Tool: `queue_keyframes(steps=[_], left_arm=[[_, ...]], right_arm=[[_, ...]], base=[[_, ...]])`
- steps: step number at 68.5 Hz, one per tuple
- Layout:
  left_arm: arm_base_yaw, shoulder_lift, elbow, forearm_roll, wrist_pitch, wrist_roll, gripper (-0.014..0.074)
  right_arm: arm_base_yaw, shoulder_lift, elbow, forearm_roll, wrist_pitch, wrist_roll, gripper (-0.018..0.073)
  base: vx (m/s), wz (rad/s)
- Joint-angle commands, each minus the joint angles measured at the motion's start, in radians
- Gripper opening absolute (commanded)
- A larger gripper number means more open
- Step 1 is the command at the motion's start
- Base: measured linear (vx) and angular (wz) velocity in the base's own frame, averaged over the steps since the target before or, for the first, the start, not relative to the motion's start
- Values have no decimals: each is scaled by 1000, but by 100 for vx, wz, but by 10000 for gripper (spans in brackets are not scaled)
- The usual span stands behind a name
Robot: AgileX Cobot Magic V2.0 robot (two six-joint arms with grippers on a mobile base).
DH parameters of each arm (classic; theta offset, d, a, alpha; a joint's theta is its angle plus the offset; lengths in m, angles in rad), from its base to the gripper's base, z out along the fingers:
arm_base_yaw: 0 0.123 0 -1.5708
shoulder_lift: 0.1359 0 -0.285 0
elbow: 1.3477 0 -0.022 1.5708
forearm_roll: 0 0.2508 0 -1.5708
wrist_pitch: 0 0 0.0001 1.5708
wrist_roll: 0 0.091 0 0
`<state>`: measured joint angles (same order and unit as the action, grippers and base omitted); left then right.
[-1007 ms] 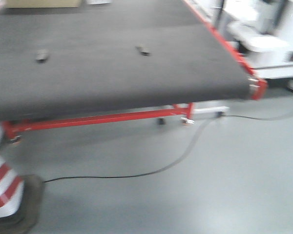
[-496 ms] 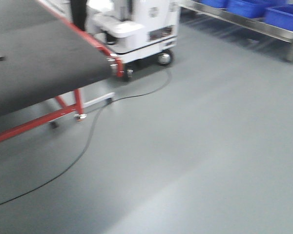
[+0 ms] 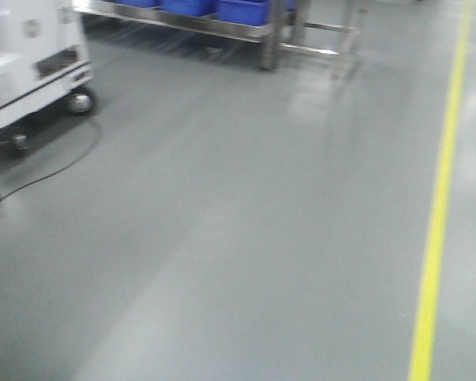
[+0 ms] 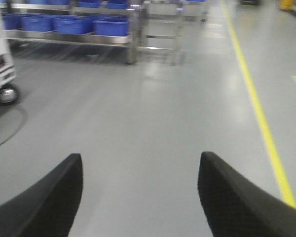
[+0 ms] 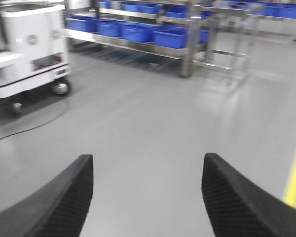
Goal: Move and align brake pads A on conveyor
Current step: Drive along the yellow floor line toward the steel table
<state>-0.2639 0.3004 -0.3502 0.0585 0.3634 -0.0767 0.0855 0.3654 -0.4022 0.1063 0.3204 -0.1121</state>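
Brake pads A: not in any view, so their position and alignment can't be told. Conveyor: also out of every view.

Left pincer (image 4: pixel 141 158): spread wide, nothing between the fingers, only bare floor (image 3: pixel 222 238) behind the gap. Right pincer (image 5: pixel 148 158): same, spread and empty. Both wrist views look out level over the floor, not down at a worktop.

Front view is mostly grey floor. A yellow line (image 3: pixel 436 222) runs from 1 to 5 o'clock. A steel rack (image 3: pixel 263 36) with blue bins (image 3: pixel 238 9) sits at 12 o'clock. A white wheeled machine (image 3: pixel 32 55) is at 10 o'clock, with a black cable (image 3: pixel 55 171) curving on the floor just below it at 9 o'clock. All frames are smeared, which I read as the base or cameras being in motion.

Step in hand, as a judgement: travel or reorienting of the mobile base, not handling. No pad is held and none is within reach of either arm.

Next move calls for getting the conveyor in front of the base and in frame, stopping square to the belt, and finding the pads. Only then can an open pincer be lowered over one pad. Grasping can't be planned from these views.
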Motion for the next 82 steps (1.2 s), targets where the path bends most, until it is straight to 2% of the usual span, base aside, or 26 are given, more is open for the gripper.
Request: queue_keyframes(steps=[1,41,82], left_arm=[[-4,11,-24,-1,-69,-1,489],[-5,11,-24,-1,-69,-1,489],[-5,11,-24,-1,-69,-1,489]], right_arm=[[-4,11,-25,-4,-74,-10,463],[-4,11,-25,-4,-74,-10,463],[-4,11,-25,-4,-74,-10,463]], base=[[-9,-96],[-4,-87],[12,-21]])
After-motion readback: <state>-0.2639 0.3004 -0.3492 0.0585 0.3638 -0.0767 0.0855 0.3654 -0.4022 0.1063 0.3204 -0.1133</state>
